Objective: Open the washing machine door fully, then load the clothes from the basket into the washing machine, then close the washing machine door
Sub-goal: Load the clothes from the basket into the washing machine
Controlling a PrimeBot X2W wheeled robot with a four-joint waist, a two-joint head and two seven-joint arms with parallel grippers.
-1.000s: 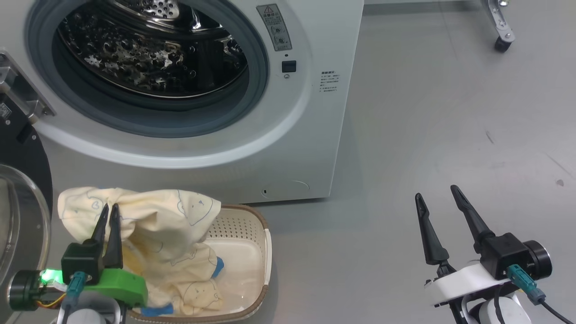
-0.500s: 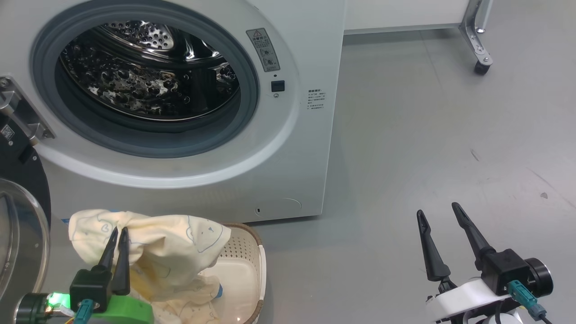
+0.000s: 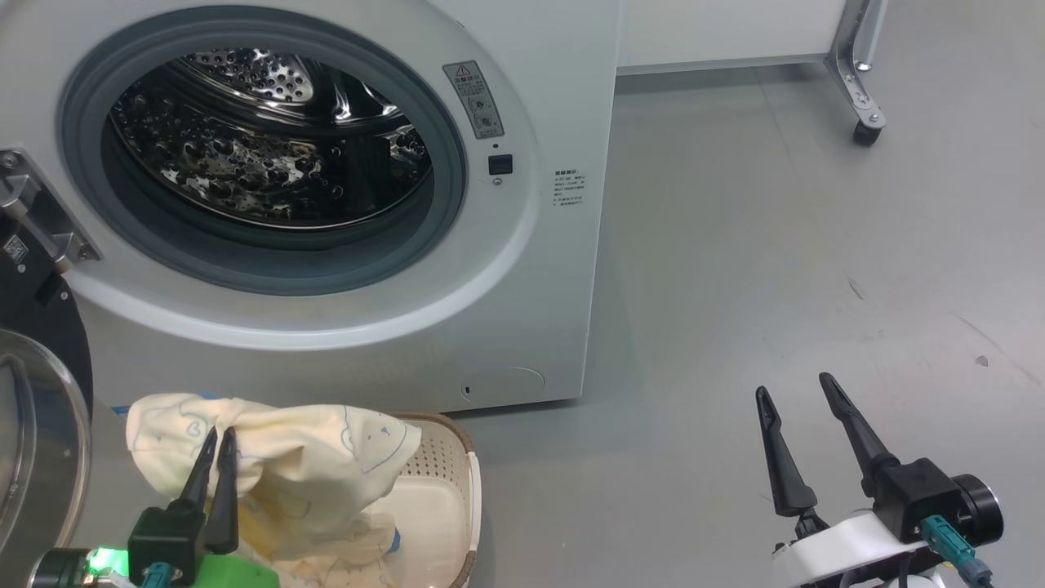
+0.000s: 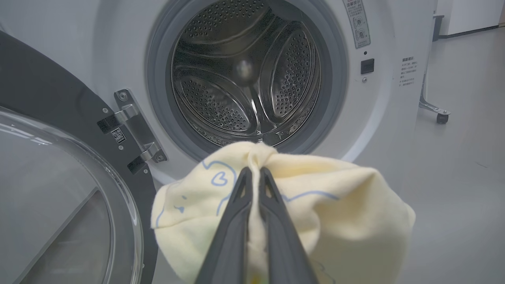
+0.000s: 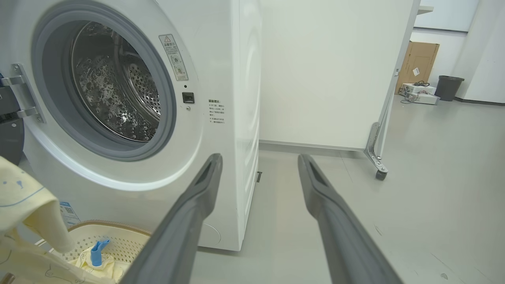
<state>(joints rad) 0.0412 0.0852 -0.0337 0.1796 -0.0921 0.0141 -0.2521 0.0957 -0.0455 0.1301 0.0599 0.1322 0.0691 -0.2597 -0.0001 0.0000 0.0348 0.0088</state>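
The white washing machine (image 3: 522, 269) stands with its steel drum (image 3: 261, 155) exposed. Its door (image 3: 33, 408) hangs swung open at the far left, black rim and clear glass showing, also seen as the door (image 4: 59, 189) in the left wrist view. My left gripper (image 3: 219, 433) is shut on a pale yellow garment (image 3: 294, 457), lifted above the cream basket (image 3: 469, 490); the gripper (image 4: 253, 170) pinches the cloth (image 4: 335, 205) just below the drum opening. More clothes (image 5: 94, 260) with a blue cuff lie in the basket (image 5: 118, 232). My right gripper (image 3: 796, 388) hangs open over bare floor.
Grey floor (image 3: 775, 245) spreads to the right of the machine. A white panel on a castor leg (image 3: 861, 122) stands behind at the right. Far off in the right wrist view are a cardboard box (image 5: 420, 59) and a dark bin (image 5: 449, 87).
The head camera has tilted up, so the scene sits lower. My left gripper has risen slightly with the garment, pulling it further out of the basket. The right gripper keeps its pose.
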